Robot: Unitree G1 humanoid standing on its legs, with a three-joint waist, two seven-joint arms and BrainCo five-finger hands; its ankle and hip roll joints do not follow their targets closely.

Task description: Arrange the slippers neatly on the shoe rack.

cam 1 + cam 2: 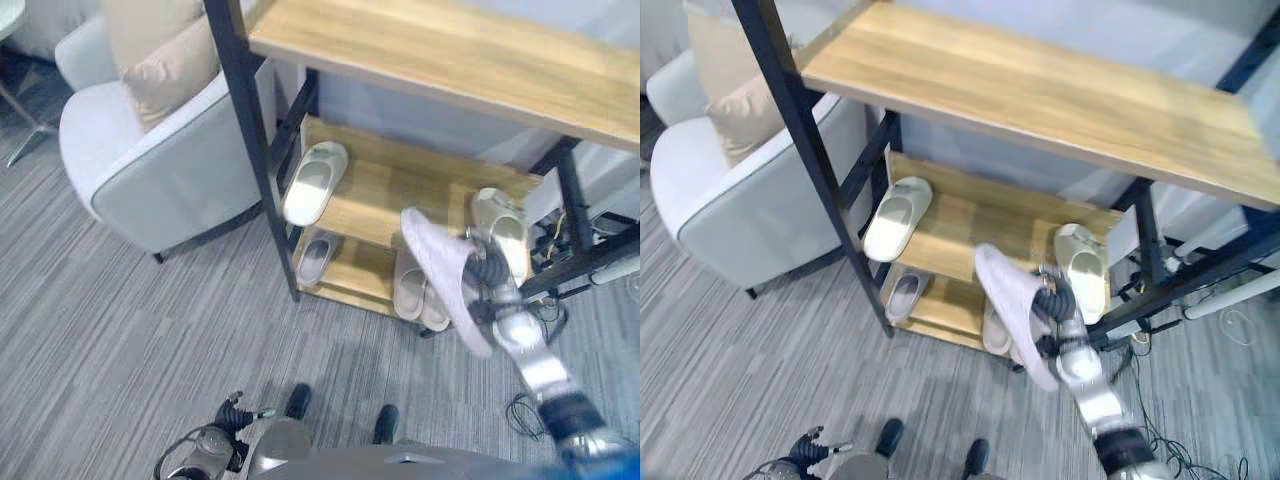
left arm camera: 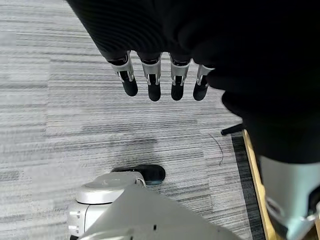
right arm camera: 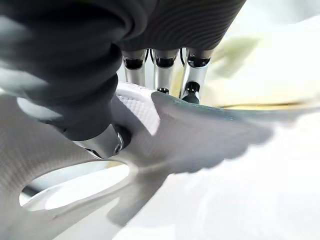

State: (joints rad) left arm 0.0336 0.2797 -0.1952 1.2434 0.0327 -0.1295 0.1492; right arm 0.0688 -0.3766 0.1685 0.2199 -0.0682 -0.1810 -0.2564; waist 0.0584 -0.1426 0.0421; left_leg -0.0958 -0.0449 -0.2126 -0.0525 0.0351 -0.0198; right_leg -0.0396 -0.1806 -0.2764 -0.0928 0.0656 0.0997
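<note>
- Right hand (image 1: 1058, 318) was clamped on a pale slipper (image 1: 1008, 305), thumb and fingers pinching it, sole tilted up, in front of the shoe rack (image 1: 1040, 95).
- Left hand (image 2: 160, 82) hung relaxed over the carpet, fingers straight, holding nothing.
- Best approach, I judged: level the slipper, then set it beside the cream slipper (image 1: 1085, 268) on the middle shelf.

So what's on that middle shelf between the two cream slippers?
Bare wood. In the left eye view the middle shelf holds one cream slipper at its left end and another at its right. The right hand holds a pale slipper in front.
</note>
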